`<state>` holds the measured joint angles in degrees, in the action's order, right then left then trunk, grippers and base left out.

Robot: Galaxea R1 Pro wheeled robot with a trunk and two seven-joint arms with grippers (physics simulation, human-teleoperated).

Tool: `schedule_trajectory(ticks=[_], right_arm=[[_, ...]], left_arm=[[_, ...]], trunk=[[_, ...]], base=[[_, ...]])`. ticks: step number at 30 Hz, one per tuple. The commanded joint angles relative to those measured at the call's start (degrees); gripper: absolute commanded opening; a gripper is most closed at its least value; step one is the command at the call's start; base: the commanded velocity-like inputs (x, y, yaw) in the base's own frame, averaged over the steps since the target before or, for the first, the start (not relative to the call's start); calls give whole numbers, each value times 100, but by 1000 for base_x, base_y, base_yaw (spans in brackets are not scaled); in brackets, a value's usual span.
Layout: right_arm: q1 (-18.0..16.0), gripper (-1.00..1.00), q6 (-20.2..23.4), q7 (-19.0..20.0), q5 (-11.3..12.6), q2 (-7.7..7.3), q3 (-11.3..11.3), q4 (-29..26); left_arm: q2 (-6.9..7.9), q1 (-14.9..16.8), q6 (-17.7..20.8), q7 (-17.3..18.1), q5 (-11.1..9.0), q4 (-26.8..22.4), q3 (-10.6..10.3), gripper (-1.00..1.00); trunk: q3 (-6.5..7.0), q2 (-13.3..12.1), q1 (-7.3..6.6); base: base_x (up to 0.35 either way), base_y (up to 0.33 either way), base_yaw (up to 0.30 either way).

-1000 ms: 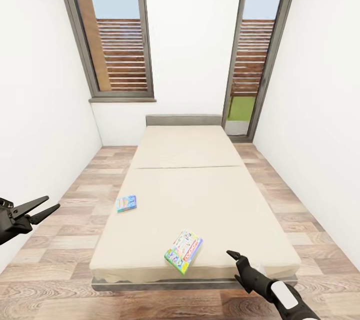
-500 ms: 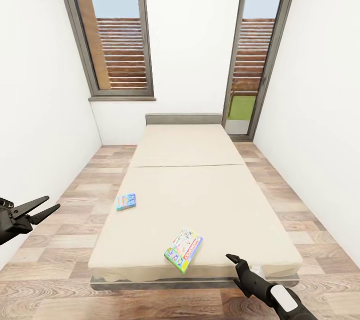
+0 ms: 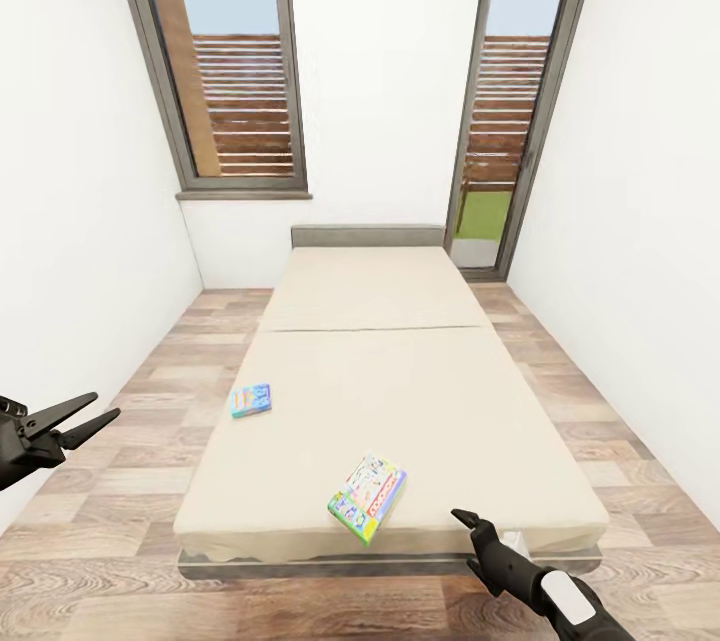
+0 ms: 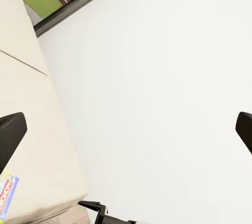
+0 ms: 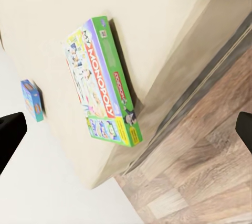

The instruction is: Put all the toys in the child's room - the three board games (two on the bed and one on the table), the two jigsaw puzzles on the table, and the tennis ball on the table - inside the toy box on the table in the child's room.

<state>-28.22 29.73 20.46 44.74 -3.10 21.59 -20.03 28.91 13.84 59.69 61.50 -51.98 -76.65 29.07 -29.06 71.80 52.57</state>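
White walls and tall grey-framed windows [image 3: 235, 61] enclose the bed [image 3: 400, 391]. On its mattress the Monopoly game [image 3: 367, 498] lies near the foot edge, the smaller blue game [image 3: 251, 400] by the left edge. Left claw [image 3: 95, 415] and right claw [image 3: 462, 522] both hang spread and empty.

Only legible text: "MY MONOPOLY" on the Monopoly box [image 5: 102, 85] lying near the foot edge of the bed [image 3: 400, 391], red-banner lettering along its long side, clearest in the right wrist view. Smaller blue game box [image 3: 251, 400] on the bed's left side has print too small to read
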Motion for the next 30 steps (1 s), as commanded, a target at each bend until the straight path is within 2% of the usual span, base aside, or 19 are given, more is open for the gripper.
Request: schedule_trajectory(ticks=[1, 9, 15, 17, 30], right_arm=[[-3, 100, 46, 8, 9, 2, 39, -3], [0, 100, 69, 148, 9, 2, 19, -9], [1, 100, 56, 942, -36, -3, -7, -10], [1, 100, 53, 1094, -49, -4, -11, -10], [1, 100, 50, 1258, -62, -6, -14, -10]], left_arm=[[1, 5, 25, 19, 3, 1, 2, 100], [1, 5, 25, 28, 3, 1, 2, 100], [1, 5, 25, 44, 3, 1, 2, 100], [1, 5, 25, 45, 1, 1, 2, 100], [0, 5, 25, 47, -4, 1, 2, 100]], trunk=[[-24, 45, 23], [-168, 366, 198], [-276, 607, 330], [-311, 687, 374], [-545, 1208, 660]], base=[[0, 0, 0], [0, 0, 0], [0, 0, 0], [0, 0, 0], [0, 0, 0]])
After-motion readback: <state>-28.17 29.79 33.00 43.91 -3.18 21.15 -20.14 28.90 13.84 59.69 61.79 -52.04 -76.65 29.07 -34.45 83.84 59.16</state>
